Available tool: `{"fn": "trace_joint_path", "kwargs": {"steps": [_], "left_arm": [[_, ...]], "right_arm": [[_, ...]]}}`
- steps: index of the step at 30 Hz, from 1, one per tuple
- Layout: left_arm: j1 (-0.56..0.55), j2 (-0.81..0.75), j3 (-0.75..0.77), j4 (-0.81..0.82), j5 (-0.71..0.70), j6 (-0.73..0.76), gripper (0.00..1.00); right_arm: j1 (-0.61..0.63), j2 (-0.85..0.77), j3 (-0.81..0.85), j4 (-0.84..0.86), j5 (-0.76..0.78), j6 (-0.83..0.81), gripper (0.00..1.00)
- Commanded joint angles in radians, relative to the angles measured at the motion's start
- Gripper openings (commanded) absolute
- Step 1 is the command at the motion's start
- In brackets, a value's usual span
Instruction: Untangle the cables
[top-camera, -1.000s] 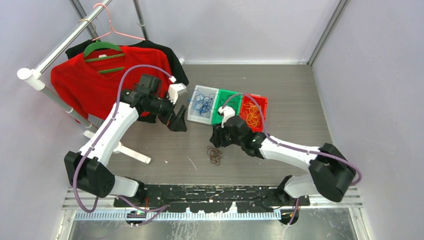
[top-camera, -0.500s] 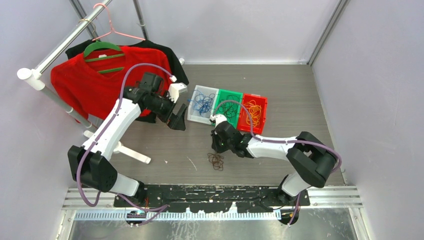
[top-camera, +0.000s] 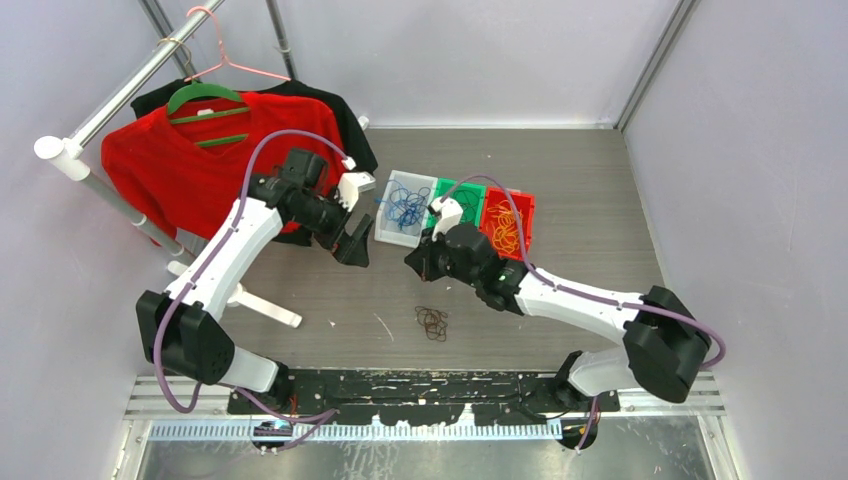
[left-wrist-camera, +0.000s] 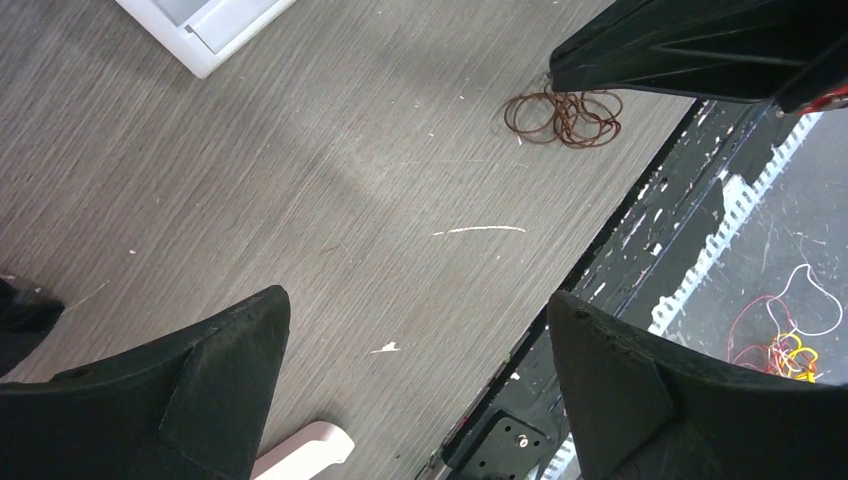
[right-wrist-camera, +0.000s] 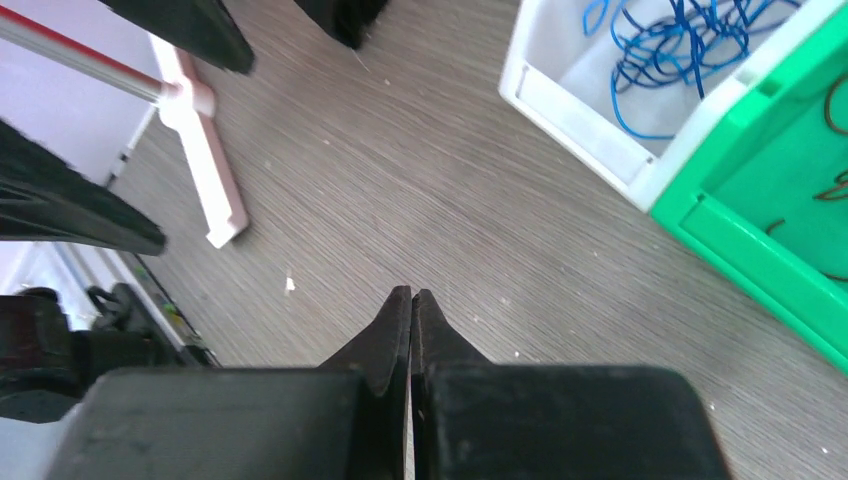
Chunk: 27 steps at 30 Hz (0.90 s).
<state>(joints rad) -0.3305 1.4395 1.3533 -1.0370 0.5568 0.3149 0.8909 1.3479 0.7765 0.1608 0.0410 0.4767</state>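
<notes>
Right pincer (right-wrist-camera: 411, 300): pressed fully together with no strand visible between its tips, poised over the bare worktop (top-camera: 580, 190) just beside the near corner of the white bin (right-wrist-camera: 575, 115).
Left pincer (left-wrist-camera: 415, 300): spread wide and holding nothing, hanging above the worktop to the left of the bins.
Brown cables (top-camera: 432, 322): a small loose clump lying alone on the worktop, nearer the arm bases and apart from both pincers.
Blue cables (top-camera: 405, 208): tangled inside the white bin.
Orange cables (top-camera: 507, 228): heaped in the red bin (top-camera: 529, 215) at the right end of the row.
Green bin (right-wrist-camera: 760, 255): between the other two, with a few dark strands inside, partly hidden from above by the right arm.
Backdrop: a red sweater (top-camera: 170, 165) on a rack at rear left.
</notes>
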Motion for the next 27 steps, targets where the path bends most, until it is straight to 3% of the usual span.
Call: {"fn": "trace_joint_path", "kwargs": {"steps": [1, 3, 6, 8, 12, 18, 27], "left_arm": [[0.008, -0.044, 0.014, -0.016, 0.048, 0.016, 0.99], [0.008, -0.042, 0.019, -0.019, 0.047, 0.016, 0.99], [0.009, -0.036, 0.021, -0.023, 0.039, 0.026, 1.0], [0.009, -0.03, 0.024, -0.027, 0.029, 0.03, 0.99], [0.011, -0.019, 0.043, -0.048, 0.025, 0.03, 0.99], [0.013, -0.027, 0.047, -0.066, 0.003, 0.043, 1.0], [0.013, -0.04, 0.05, -0.09, -0.007, 0.048, 1.0]], "right_arm": [[0.006, -0.073, 0.041, 0.075, -0.022, 0.029, 0.01], [0.006, -0.088, 0.042, 0.039, -0.015, 0.019, 0.03], [0.019, -0.091, 0.028, -0.036, 0.021, -0.017, 0.19], [0.045, -0.084, 0.016, -0.093, 0.067, -0.048, 0.38], [0.09, -0.055, -0.023, -0.142, 0.095, -0.08, 0.5], [0.136, 0.054, -0.058, -0.152, 0.105, -0.102, 0.48], [0.15, 0.172, -0.058, -0.151, 0.166, -0.131, 0.3]]}}
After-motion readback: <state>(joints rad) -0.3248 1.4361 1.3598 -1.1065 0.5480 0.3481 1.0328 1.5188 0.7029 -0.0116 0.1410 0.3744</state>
